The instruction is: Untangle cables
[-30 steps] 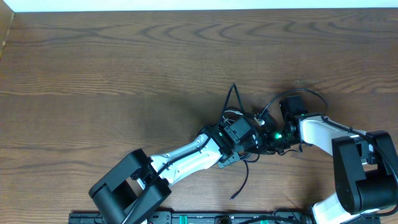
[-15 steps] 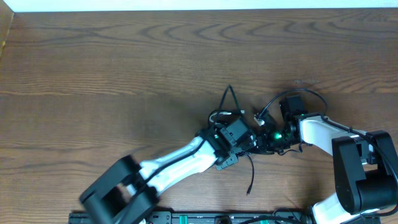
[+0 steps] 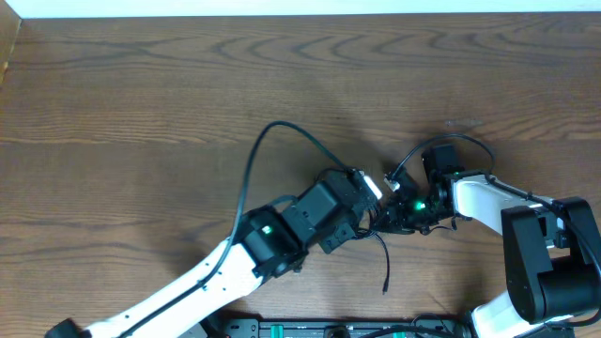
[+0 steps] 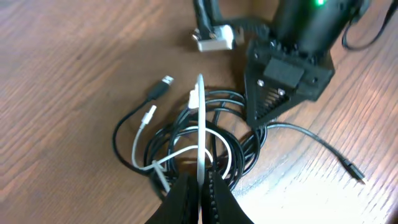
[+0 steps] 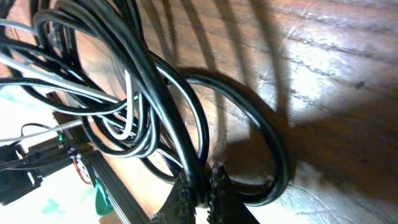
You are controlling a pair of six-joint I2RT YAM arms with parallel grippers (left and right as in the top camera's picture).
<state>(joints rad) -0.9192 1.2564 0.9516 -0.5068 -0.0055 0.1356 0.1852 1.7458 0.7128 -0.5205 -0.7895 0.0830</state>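
A tangle of black and white cables (image 4: 186, 146) lies on the wooden table. My left gripper (image 4: 202, 194) hangs above it, shut on a white cable (image 4: 200, 124) that rises taut from the tangle. Overhead, the left gripper (image 3: 368, 191) covers most of the tangle. A black cable loop (image 3: 282, 126) arcs wide to its upper left. My right gripper (image 5: 200, 190) is low at the tangle's right side, shut on a thick black cable (image 5: 165, 93). Overhead, the right gripper (image 3: 394, 211) is next to the left one.
A USB plug (image 4: 163, 85) and a white connector (image 4: 214, 38) lie loose beside the tangle. A thin black cable end (image 3: 385, 277) trails toward the front edge. The right arm's black body (image 4: 289, 68) stands close against the tangle.
The left arm has risen and swung left, drawing the white cable up. The black loop has grown from a small peak into a wide arc. The right gripper has stayed put.
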